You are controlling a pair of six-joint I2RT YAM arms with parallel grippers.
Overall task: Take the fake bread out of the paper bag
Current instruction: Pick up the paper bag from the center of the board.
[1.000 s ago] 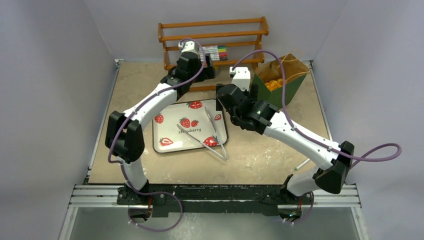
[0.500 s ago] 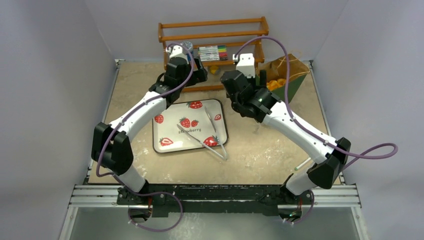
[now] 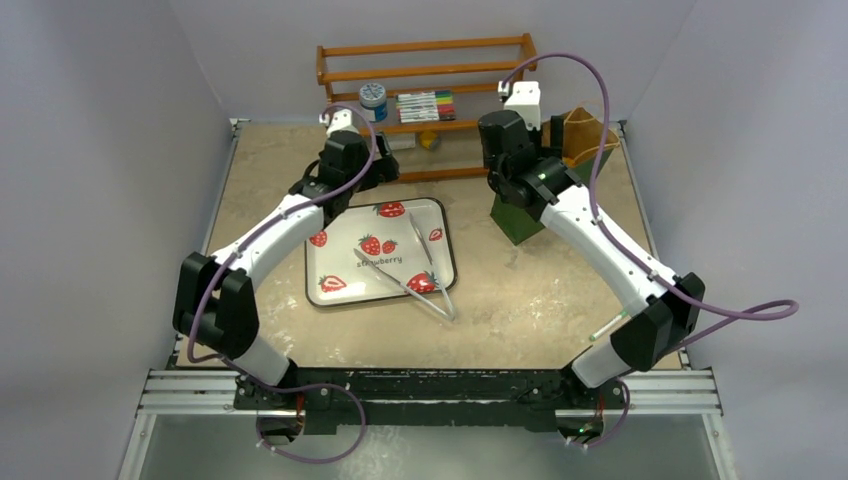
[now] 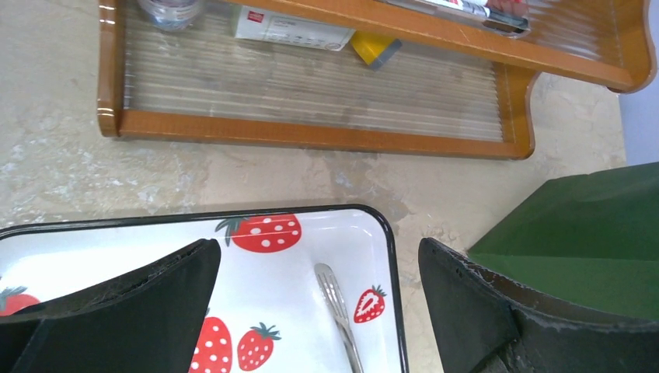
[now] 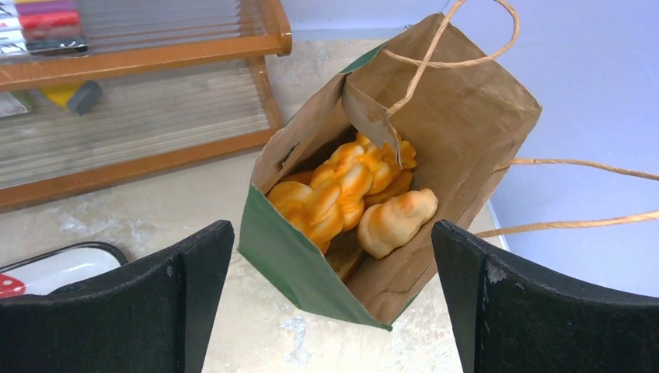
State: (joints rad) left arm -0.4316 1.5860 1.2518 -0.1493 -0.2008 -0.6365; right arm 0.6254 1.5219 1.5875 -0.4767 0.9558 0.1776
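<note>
The right arm has swung away from the middle of the table to the far right corner, and the right gripper [image 5: 330, 227] now hangs over the bag [image 5: 289, 266], hiding most of its mouth from above. The left arm has drawn back from the rack [image 3: 425, 62] towards the left, and the left gripper [image 4: 319, 249] now sits above the far edge of the tray [image 4: 386, 233]. Both grippers are spread wide and hold nothing. The bread [image 5: 342, 190] is all inside the bag, a twisted orange piece on top with a pale bun [image 5: 398, 220] just beside it. The bag's mouth gapes between the right fingers, so I'd say the approach is about finished and the reach in comes next. No bread is out yet. The string handles [image 5: 435, 54] hang close to the opening and could catch a finger.
</note>
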